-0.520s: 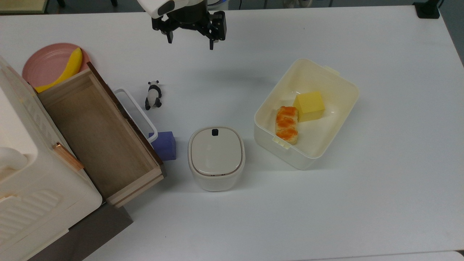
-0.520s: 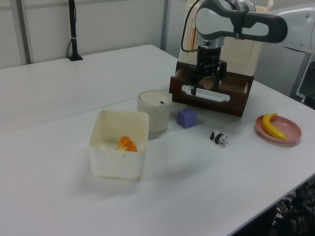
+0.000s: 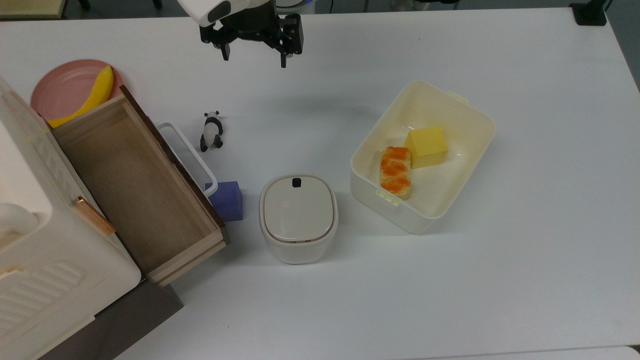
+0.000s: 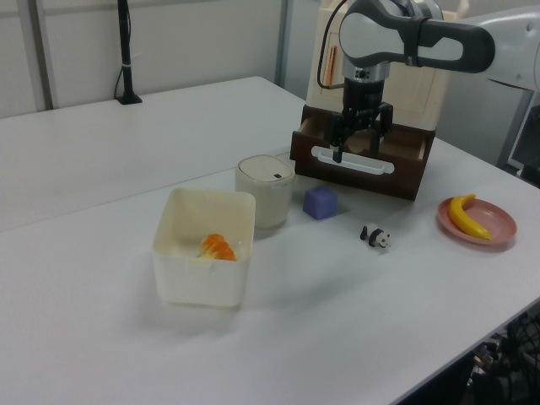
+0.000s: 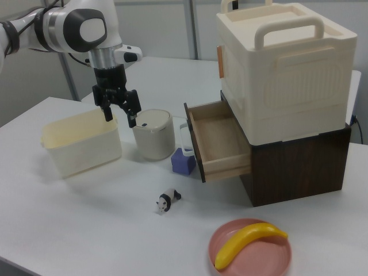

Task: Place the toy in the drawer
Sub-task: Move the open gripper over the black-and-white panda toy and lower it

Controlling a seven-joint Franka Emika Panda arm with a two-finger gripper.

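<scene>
The toy, a tiny black-and-white panda figurine point(image 3: 212, 131) point(image 4: 376, 236) point(image 5: 167, 201), lies on the white table just beside the drawer's white loop handle point(image 3: 187, 155). The light-wood drawer point(image 3: 135, 185) point(image 5: 218, 138) with its dark brown front point(image 4: 359, 164) stands pulled out with nothing in it. My gripper point(image 3: 254, 57) point(image 4: 353, 143) point(image 5: 119, 119) hangs open and holds nothing, high above the table. In the top view it is above and to the right of the panda, well apart from it.
A purple block point(image 3: 226, 201) sits against the drawer front, next to a lidded cream pot point(image 3: 298, 217). A cream tub point(image 3: 480, 130) holds a yellow cube point(image 3: 426, 146) and bread point(image 3: 396, 171). A pink plate point(image 3: 65, 90) carries a banana point(image 3: 90, 97). A cream box point(image 5: 287, 69) tops the cabinet.
The gripper has shifted a little toward the top view's left and upper edge, still open. The panda, drawer and other objects have not moved.
</scene>
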